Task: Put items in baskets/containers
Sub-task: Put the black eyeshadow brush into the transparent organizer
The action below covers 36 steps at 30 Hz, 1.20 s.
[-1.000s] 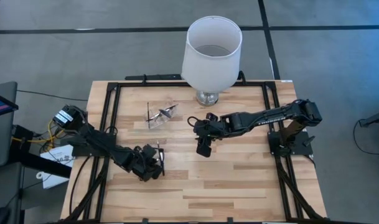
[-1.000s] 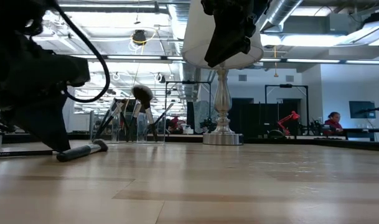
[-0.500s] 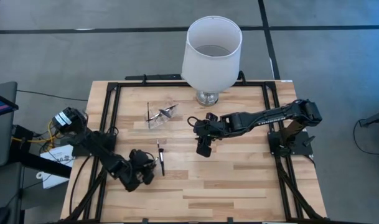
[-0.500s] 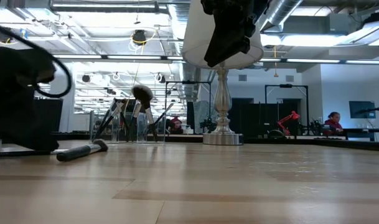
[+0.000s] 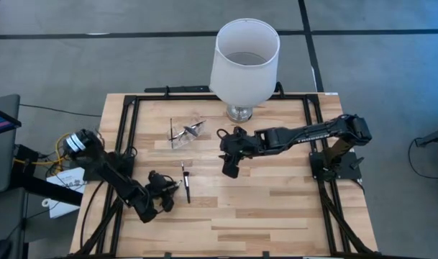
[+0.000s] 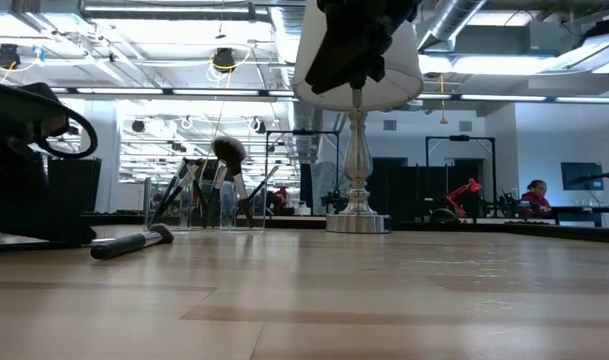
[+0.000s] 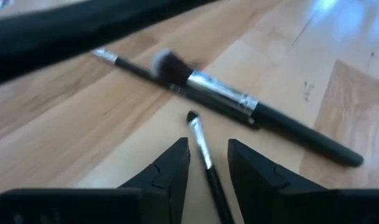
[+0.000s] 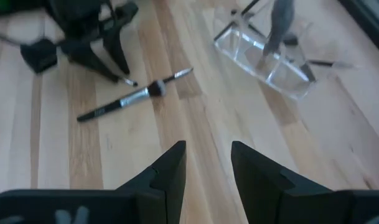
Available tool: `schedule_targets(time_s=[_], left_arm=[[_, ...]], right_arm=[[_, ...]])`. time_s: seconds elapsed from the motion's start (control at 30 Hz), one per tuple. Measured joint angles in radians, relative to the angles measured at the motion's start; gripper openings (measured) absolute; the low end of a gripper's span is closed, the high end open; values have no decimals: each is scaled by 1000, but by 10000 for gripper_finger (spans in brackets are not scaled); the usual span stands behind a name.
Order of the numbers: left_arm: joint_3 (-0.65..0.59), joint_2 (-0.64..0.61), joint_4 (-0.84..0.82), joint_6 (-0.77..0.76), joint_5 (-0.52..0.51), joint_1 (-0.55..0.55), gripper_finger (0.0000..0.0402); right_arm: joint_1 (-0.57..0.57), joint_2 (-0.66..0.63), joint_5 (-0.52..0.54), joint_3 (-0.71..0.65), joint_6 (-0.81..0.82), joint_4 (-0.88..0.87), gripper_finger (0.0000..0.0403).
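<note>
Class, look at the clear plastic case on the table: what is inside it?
Several makeup brushes stand in the clear case, heads up, handles leaning apart. Glare hides their exact number and the case's floor.

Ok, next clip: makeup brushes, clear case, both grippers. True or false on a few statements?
1. The right gripper holds a brush. False: it is open and empty above the table.
2. Brushes stand in the clear case. True.
3. A makeup brush lies loose on the wood near the left gripper. True.
4. The white lampshade lies tipped over. False: it stands upright at the table's far edge.
5. The left gripper is shut. False: its fingers are apart.
</note>
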Motion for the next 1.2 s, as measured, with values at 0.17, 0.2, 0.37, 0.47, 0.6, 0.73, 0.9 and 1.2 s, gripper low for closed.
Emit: schedule_targets(time_s=[0.17, 0.2, 0.37, 0.47, 0.6, 0.73, 0.9, 1.2], left_arm=[[27, 147, 76, 21, -148, -40, 113], [29, 162, 79, 9, -167, -48, 113], [30, 187, 85, -14, -189, -70, 113], [30, 187, 86, -14, -189, -72, 110], [29, 187, 86, -20, -185, -54, 76], [28, 186, 84, -32, -187, -41, 15], [26, 123, 85, -35, -149, -40, 13], [27, -202, 96, 250, -130, 7, 11]], right_arm=[[-2, 11, 0, -1, 1, 30, 119], [0, 14, 0, -1, 5, 36, 119], [20, 23, -2, -1, 15, 55, 119], [34, 22, -3, 0, 15, 60, 119], [54, 22, -3, 0, 2, 78, 119], [60, 22, -3, 0, -16, 111, 119], [59, 53, -2, 1, 15, 206, 119], [22, 226, -8, -1, -44, 414, 118]])
